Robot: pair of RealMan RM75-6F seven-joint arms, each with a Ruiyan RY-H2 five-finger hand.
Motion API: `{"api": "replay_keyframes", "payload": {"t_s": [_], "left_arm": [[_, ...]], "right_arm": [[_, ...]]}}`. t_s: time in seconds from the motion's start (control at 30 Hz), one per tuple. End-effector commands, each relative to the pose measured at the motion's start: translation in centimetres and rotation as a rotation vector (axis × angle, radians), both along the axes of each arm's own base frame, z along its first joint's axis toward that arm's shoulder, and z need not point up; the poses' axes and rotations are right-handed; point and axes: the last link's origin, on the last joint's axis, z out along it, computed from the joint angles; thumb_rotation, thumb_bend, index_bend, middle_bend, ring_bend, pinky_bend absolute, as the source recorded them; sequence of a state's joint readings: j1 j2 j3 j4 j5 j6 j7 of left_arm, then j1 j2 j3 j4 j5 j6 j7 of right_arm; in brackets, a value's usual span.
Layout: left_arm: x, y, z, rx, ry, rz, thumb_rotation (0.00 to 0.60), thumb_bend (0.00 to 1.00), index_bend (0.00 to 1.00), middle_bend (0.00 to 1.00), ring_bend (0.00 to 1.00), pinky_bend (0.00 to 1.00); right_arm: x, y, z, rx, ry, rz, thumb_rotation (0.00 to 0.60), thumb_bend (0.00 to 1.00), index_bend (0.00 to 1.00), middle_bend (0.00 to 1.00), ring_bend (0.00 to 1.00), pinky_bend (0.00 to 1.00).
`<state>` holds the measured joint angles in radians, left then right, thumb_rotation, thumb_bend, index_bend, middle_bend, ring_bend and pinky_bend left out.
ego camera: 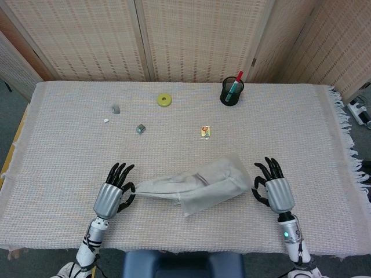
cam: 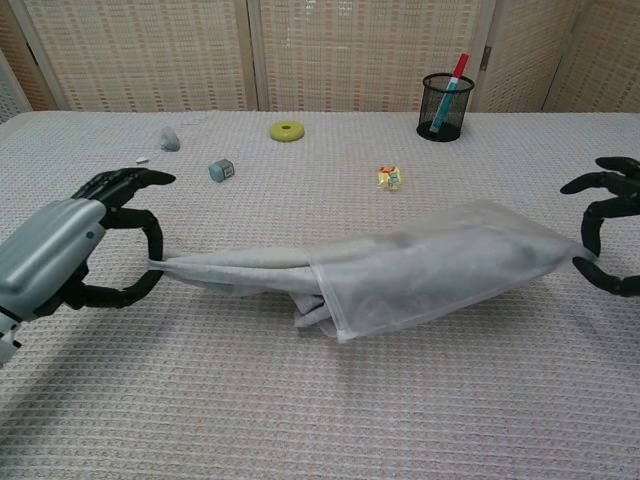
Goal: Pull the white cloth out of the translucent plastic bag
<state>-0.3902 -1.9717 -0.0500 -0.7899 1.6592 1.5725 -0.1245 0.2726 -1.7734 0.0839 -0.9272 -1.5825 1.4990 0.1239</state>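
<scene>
The translucent plastic bag (ego camera: 223, 184) (cam: 450, 262) lies on the table, its open mouth facing left. The white cloth (ego camera: 159, 188) (cam: 235, 266) stretches out of that mouth in a taut band, while part of it remains bunched inside the bag. My left hand (ego camera: 112, 196) (cam: 70, 252) pinches the cloth's left end between thumb and finger. My right hand (ego camera: 277, 190) (cam: 612, 228) holds the bag's far right corner, its other fingers spread. The two hands are wide apart, at either end of the bag and cloth.
On the woven table cover (ego camera: 69, 150) at the back stand a black mesh pen cup (ego camera: 232, 91), a yellow ring (ego camera: 164, 99), a grey lump (ego camera: 115, 109), a small cube (ego camera: 140, 128) and a yellow packet (ego camera: 205, 131). A folding screen rises behind.
</scene>
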Motion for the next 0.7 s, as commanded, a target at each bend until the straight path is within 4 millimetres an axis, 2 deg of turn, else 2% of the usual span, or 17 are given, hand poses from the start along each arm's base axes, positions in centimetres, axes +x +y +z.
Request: {"api": "replay_keyframes", "payload": {"t_s": [0.03, 0.17, 0.33, 0.53, 0.63, 0.67, 0.7], "left_arm": [[-1.5, 1.0, 1.6, 0.041, 0.029, 0.017, 0.6, 0.53, 0.75, 0.15, 0.0, 0.04], [-3.7, 2.0, 3.8, 0.083, 0.063, 0.053, 0.6, 0.53, 0.75, 0.15, 0.0, 0.04], [-5.9, 2.0, 5.9, 0.109, 0.068, 0.093, 0.6, 0.52, 0.75, 0.15, 0.0, 0.04], [-7.1, 0.8, 6.6, 0.113, 0.091, 0.089, 0.6, 0.52, 0.76, 0.15, 0.0, 0.04], [-7.4, 0.7, 7.0, 0.126, 0.122, 0.091, 0.6, 0.52, 0.71, 0.15, 0.0, 0.04], [-7.7, 0.7, 7.1, 0.118, 0.134, 0.105, 0.6, 0.49, 0.64, 0.14, 0.0, 0.03], [-8.1, 0.6, 7.0, 0.097, 0.149, 0.129, 0.6, 0.43, 0.51, 0.1, 0.0, 0.03]], "right_arm": [[-1.1, -0.3, 2.1, -0.042, 0.036, -0.026, 0.6, 0.43, 0.68, 0.2, 0.0, 0.0], [-2.7, -0.4, 4.6, -0.086, 0.087, -0.062, 0.6, 0.43, 0.68, 0.2, 0.0, 0.0], [-5.3, -0.2, 7.1, -0.123, 0.147, -0.129, 0.6, 0.43, 0.68, 0.2, 0.0, 0.0], [-7.9, 0.0, 8.4, -0.111, 0.15, -0.224, 0.6, 0.43, 0.67, 0.19, 0.0, 0.0], [-8.2, 0.2, 8.6, -0.099, 0.158, -0.224, 0.6, 0.43, 0.61, 0.17, 0.0, 0.0], [-8.2, 0.4, 8.6, -0.089, 0.158, -0.22, 0.6, 0.41, 0.53, 0.14, 0.0, 0.0], [-8.2, 0.7, 8.6, -0.072, 0.148, -0.22, 0.6, 0.4, 0.45, 0.12, 0.0, 0.0]]}}
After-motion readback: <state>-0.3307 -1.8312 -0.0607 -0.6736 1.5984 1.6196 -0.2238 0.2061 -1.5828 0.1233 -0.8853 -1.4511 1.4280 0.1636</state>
